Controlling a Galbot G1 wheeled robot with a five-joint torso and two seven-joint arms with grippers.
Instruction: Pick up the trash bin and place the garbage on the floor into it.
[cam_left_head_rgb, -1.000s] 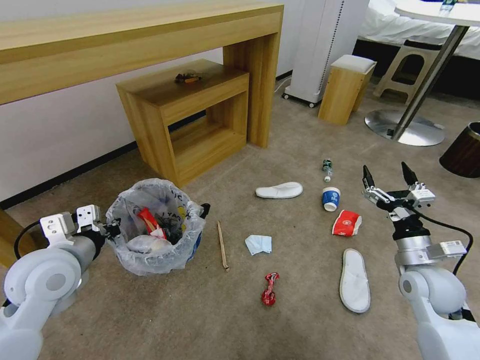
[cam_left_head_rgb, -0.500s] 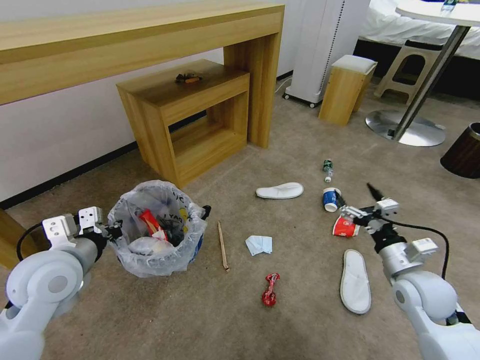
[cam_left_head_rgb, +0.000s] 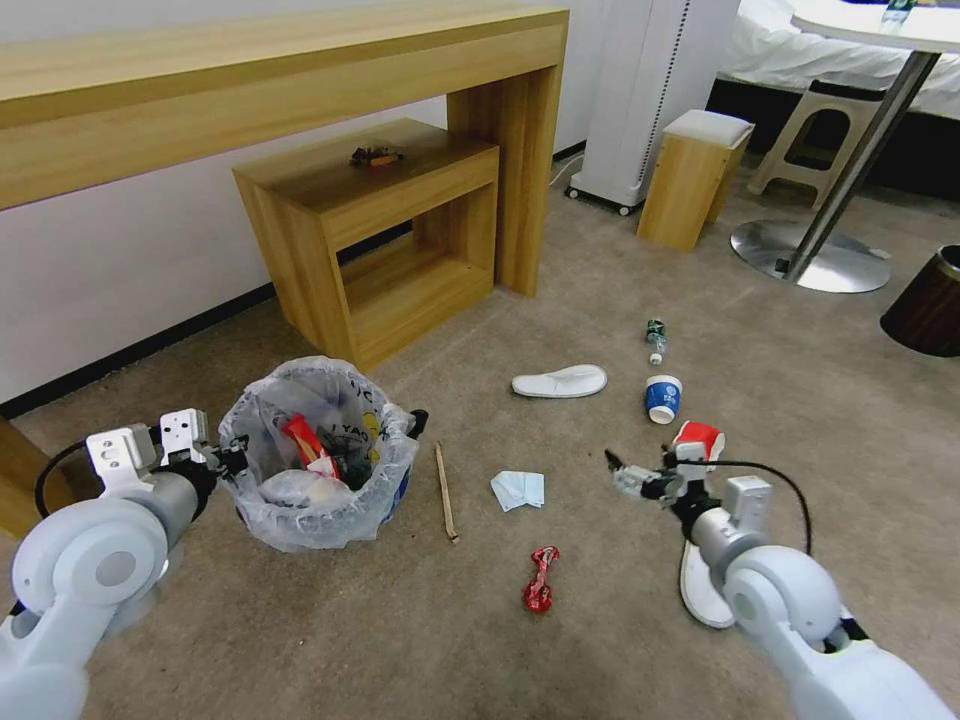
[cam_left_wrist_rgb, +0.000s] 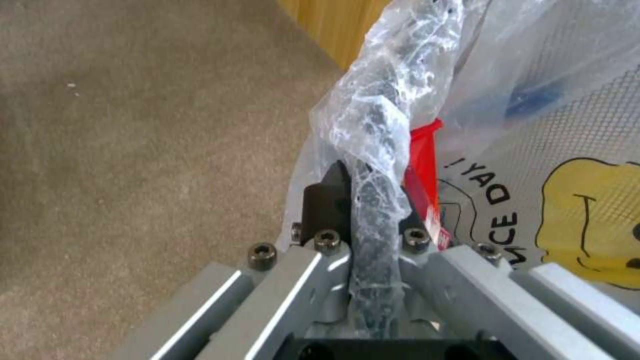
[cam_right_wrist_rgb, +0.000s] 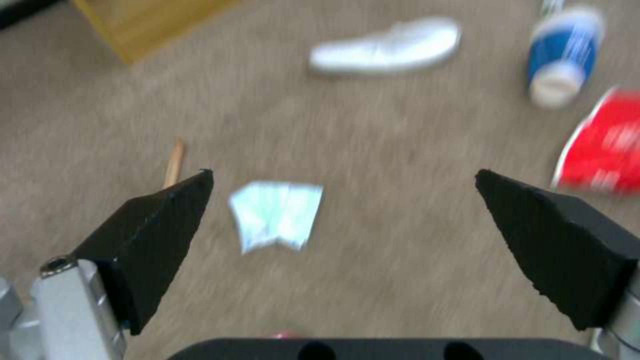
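Carpet (cam_left_head_rgb: 560, 620) blurs under right hand (cam_right_wrist_rgb: 343, 200); slipper (cam_left_head_rgb: 700, 590) half hidden.

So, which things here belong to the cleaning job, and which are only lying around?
Job:
trash bin, left gripper shut on its rim
tissue, below open right gripper
red wrapper
stick

Not the job:
wooden side table
brown bin

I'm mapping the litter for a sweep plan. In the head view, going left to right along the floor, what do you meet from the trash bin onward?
trash bin → stick → tissue → red wrapper → blue cup → red cup
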